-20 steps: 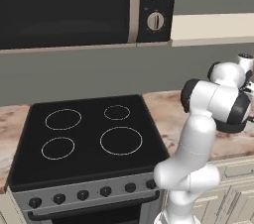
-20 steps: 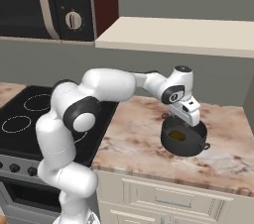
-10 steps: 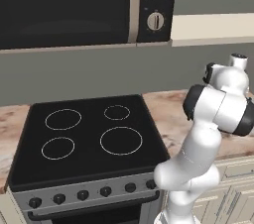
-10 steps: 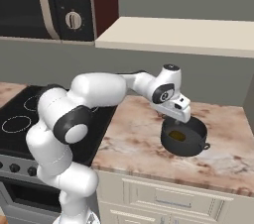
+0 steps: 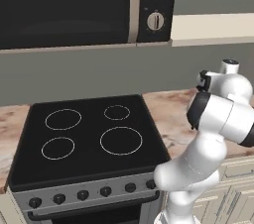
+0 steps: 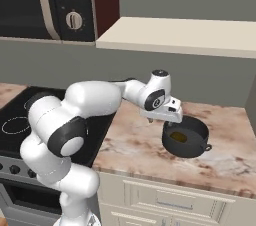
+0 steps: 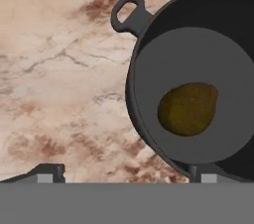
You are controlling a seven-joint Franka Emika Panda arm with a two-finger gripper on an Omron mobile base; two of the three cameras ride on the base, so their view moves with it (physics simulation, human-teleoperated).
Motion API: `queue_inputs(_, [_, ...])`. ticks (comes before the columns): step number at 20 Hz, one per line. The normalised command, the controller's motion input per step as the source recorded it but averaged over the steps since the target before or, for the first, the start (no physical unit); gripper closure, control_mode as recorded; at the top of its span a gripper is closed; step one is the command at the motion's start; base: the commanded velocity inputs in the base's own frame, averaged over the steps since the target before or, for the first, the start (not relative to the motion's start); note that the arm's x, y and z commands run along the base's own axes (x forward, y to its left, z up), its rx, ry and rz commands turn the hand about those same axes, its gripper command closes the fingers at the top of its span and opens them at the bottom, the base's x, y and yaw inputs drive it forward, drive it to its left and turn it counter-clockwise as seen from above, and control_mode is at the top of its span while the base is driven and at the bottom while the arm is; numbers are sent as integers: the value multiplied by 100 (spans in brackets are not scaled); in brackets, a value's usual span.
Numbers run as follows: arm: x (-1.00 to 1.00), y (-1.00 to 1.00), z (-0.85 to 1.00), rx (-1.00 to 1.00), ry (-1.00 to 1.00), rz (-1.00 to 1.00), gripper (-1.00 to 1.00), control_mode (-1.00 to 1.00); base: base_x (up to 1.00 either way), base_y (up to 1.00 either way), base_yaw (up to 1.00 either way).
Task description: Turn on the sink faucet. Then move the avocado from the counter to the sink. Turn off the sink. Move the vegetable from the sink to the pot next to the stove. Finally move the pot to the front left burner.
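The counter (image 6: 145, 145) is a long marbled stone top, pinkish-brown and cream, above cream cabinets (image 6: 165, 200). The stove (image 5: 89, 134) stands in it to the left, a black glass cooktop with four thin white rings and a steel front carrying a row of black knobs (image 5: 82, 195). Above the stove hangs a dark microwave (image 5: 64, 7) with a round dial (image 5: 156, 21) and small buttons on its panel; the marks on the buttons are too small to read, and no brand name can be made out. To the right of the microwave a cream shelf (image 6: 185, 35) runs along the grey wall.

The white arm (image 6: 95, 102) reaches from the base over the counter to the right of the stove. The gripper (image 6: 167, 115) is above the counter at the left rim of the pot (image 6: 186, 137). In the hand view its two finger tips (image 7: 47, 171) stand far apart, one over bare stone and the other at the pot's near edge, so the jaws are wide and hold nothing.

The pot is low, round and dark grey, with a small loop handle (image 7: 128, 12), and it sits on the counter well apart from the stove. The avocado (image 7: 187, 108), dark brownish-olive, lies on the bottom of the pot.
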Motion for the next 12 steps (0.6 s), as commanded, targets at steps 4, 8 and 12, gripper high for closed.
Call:
queue_inputs(4, [18,0,-21,0,0,29,-100,-100,0,0,0])
queue_inputs(8, [33,-3,-20,0,0,28,-100,-100,0,0,0])
queue_inputs(12, [37,0,-27,0,4,24,-100,-100,0,0,0])
